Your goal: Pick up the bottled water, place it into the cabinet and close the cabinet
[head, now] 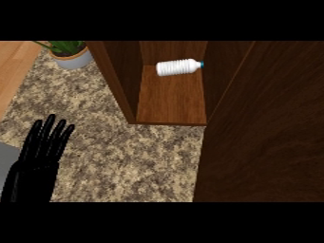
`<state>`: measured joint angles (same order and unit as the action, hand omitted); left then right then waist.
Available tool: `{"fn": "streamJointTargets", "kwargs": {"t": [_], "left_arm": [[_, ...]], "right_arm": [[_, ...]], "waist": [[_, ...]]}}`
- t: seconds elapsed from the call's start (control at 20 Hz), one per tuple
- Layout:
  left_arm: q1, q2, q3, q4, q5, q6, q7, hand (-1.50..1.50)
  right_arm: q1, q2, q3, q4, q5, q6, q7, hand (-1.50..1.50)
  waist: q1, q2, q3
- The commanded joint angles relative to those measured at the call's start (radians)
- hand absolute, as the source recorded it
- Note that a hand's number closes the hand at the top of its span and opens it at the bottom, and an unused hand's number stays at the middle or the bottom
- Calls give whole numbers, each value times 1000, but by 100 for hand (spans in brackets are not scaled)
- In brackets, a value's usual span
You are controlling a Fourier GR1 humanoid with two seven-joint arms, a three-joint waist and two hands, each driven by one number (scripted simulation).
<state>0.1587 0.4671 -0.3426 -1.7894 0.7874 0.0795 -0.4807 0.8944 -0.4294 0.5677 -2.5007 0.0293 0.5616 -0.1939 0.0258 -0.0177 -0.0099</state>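
The white water bottle [178,67] with a blue cap lies on its side on the shelf inside the dark wooden cabinet [171,99], near the back. The cabinet's door [276,133] is a large dark brown panel filling the right side of the view, standing open beside the shelf. My left hand [43,142] shows at the lower left over the speckled counter, fingers straight and pointing up, holding nothing, well away from the cabinet. My right hand does not show anywhere.
A potted green plant [71,54] in a pale pot stands at the back left by the cabinet's left wall. Granite counter [122,156] stretches in front of the cabinet. Wooden floor [3,76] lies beyond its left edge.
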Motion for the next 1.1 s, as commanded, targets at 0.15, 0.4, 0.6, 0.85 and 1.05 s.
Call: {"fn": "streamJointTargets", "kwargs": {"t": [0.15,0.4,0.6,0.85,1.05], "left_arm": [[62,73,59,-36,55,-76,13,-150],[109,118,114,-44,95,-133,4,-150],[132,146,139,-58,128,-181,10,-150],[139,204,185,-56,146,-244,17,-150],[139,219,202,-71,172,-274,23,-150]], "right_arm": [[-107,-39,189,-157,152,24,162,150],[-112,59,297,-90,51,-64,167,150],[-168,88,313,-57,18,-77,180,150],[-222,76,286,-38,2,-76,228,150],[-264,67,271,-22,-17,-68,259,150]], "waist": [[25,6,-6],[46,14,-6],[81,25,-4],[113,36,-6],[137,41,-6]]}}
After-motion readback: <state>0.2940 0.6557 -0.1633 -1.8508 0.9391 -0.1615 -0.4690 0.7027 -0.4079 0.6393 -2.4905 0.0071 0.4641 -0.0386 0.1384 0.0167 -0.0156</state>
